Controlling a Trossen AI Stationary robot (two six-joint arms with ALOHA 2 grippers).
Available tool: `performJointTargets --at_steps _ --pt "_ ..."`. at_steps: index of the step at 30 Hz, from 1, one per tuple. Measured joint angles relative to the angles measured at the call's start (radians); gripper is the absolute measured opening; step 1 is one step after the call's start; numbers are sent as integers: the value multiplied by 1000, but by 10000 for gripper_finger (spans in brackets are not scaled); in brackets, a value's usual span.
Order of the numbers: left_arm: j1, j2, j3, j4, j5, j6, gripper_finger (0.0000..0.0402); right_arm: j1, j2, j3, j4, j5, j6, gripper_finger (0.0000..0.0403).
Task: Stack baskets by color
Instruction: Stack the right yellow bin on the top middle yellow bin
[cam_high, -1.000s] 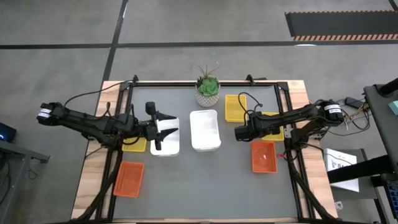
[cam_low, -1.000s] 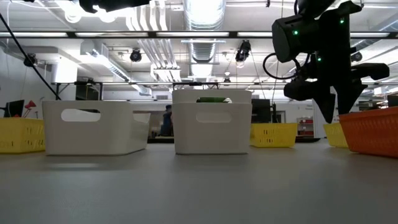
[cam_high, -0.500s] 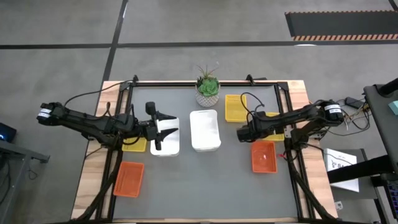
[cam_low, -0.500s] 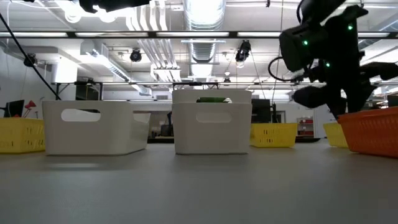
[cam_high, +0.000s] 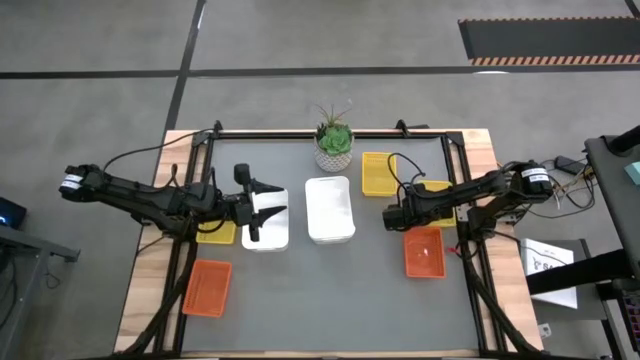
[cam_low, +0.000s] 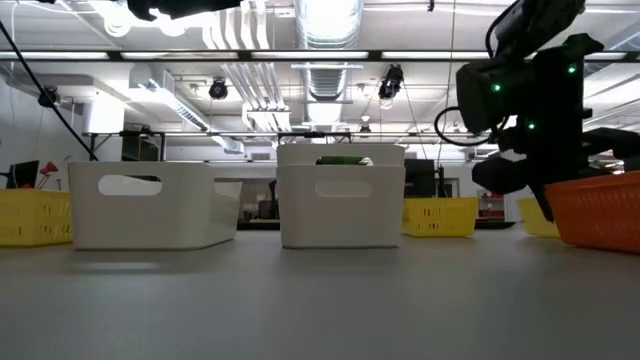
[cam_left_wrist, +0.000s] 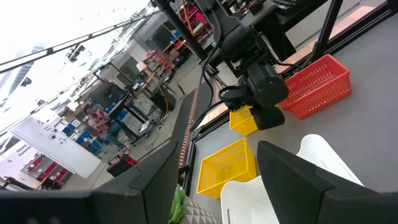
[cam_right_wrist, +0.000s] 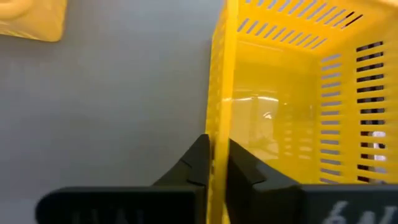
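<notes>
My right gripper (cam_high: 397, 216) (cam_right_wrist: 217, 165) points steeply down and is shut on a yellow basket (cam_high: 436, 186) (cam_right_wrist: 280, 112) at the right of the table. An orange basket (cam_high: 424, 250) (cam_low: 600, 210) stands just nearer, and a second yellow basket (cam_high: 378, 173) lies farther back. My left gripper (cam_high: 262, 212) (cam_left_wrist: 224, 193) stands open and level above the left white basket (cam_high: 268, 232), touching nothing. Another white basket (cam_high: 330, 210) sits at the centre. A yellow basket (cam_high: 216, 233) lies partly under my left arm, and an orange basket (cam_high: 208, 288) sits near left. My right gripper pinches the yellow basket's slotted side wall at its rim (cam_right_wrist: 217, 118), one finger (cam_right_wrist: 198, 163) outside the basket and one finger (cam_right_wrist: 241, 167) inside. The fingers come steeply from above at the wall facing the table's centre. The basket stands on the table.
A small potted green plant (cam_high: 334, 145) stands at the far edge behind the centre white basket. Black frame rails (cam_high: 300, 133) run along the table's far edge and sides. Grey mat lies bare across the near middle (cam_high: 320, 300).
My right gripper has sunk toward the yellow basket, shifting a little toward the table's right edge, and its fingers have closed on the basket's wall. The baskets have stayed where they were.
</notes>
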Motion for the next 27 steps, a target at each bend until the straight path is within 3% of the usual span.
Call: performJointTargets --at_steps 6,14,27 --pt "-1 0 0 0 0 0 201 0 0 56 -41 34 -12 9" --pt "-1 0 0 1 0 2 201 -29 -1 259 -270 108 -35 9" --pt "-1 0 0 -1 0 1 201 -134 26 524 -243 160 -113 8"
